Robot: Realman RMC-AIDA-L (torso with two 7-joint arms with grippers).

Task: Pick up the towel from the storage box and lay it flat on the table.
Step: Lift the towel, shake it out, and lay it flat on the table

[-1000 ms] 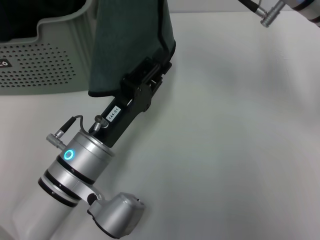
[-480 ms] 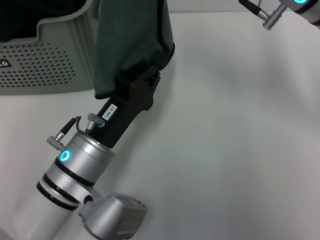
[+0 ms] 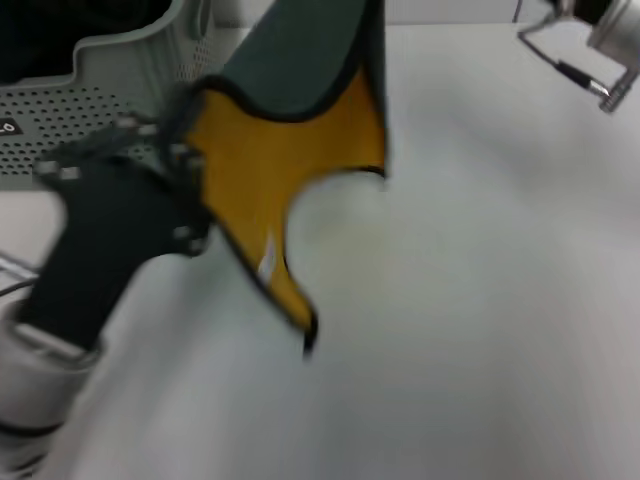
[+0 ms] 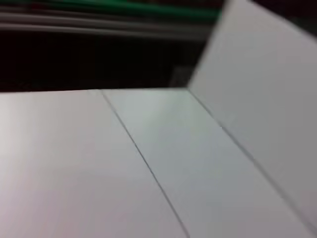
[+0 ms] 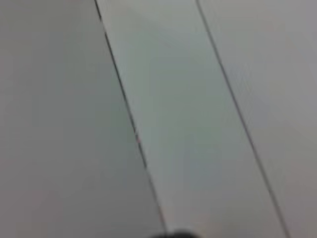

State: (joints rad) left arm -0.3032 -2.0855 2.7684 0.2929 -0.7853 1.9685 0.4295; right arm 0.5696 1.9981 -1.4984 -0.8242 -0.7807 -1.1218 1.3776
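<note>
- The table is a plain white top that fills most of the head view; both wrist views show pale flat panels with thin dark seams.
- The storage box stands at the far left of the table, grey-green with dotted walls, a stepped rim and a dark inside.
- The towel hangs in the air just right of the box and above the table, fully out of the box. Its yellow face is toward the camera, a teal fold lies across the top, and a narrow corner droops down.
- The left gripper is a black body at the towel's left edge. It has hold of the cloth there, but blur hides how far the jaws stand apart.
- The right arm shows only at the far right corner; its gripper is out of sight.
</note>
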